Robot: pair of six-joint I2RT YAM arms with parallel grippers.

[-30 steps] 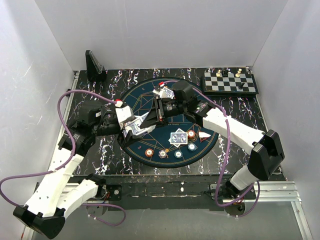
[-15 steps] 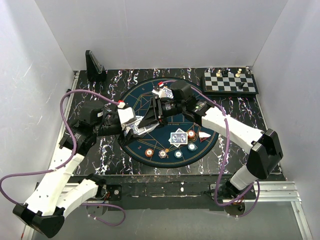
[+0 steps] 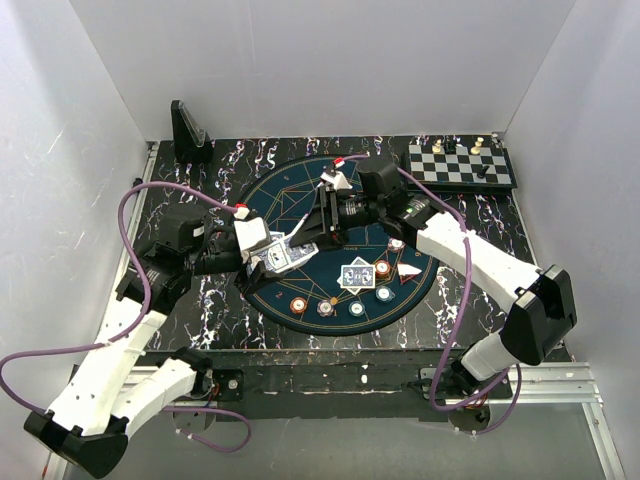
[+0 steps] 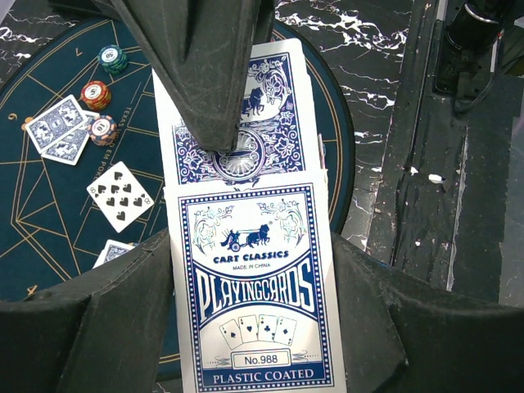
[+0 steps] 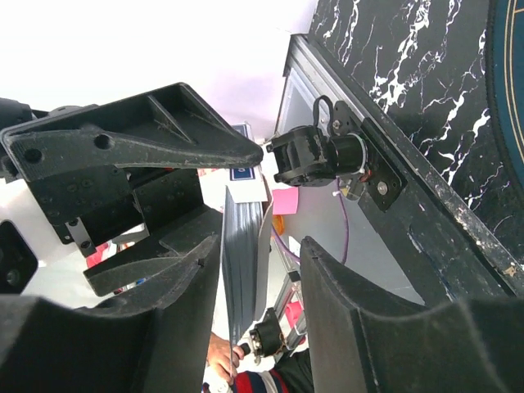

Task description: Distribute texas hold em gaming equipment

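Observation:
My left gripper (image 3: 268, 256) is shut on a blue-and-white box of playing cards (image 4: 254, 286), held above the left side of the round dark-blue mat (image 3: 300, 195). A card (image 4: 246, 131) sticks out of the box's top. My right gripper (image 3: 314, 232) is open, its jaws straddling the cards' edge (image 5: 243, 270); one finger (image 4: 205, 74) rests on the protruding card. On the mat lie two face-down cards (image 3: 356, 274), a nine of spades (image 4: 120, 195) and several chips (image 3: 326, 307).
A black-and-white chessboard (image 3: 462, 165) with pieces sits at the back right. A black stand (image 3: 188, 130) is at the back left. White walls enclose the marbled black table (image 3: 490, 230) on three sides.
My right arm has shifted slightly right and back while its jaws stay at the cards. The box in my left gripper has turned flatter, showing its face from above.

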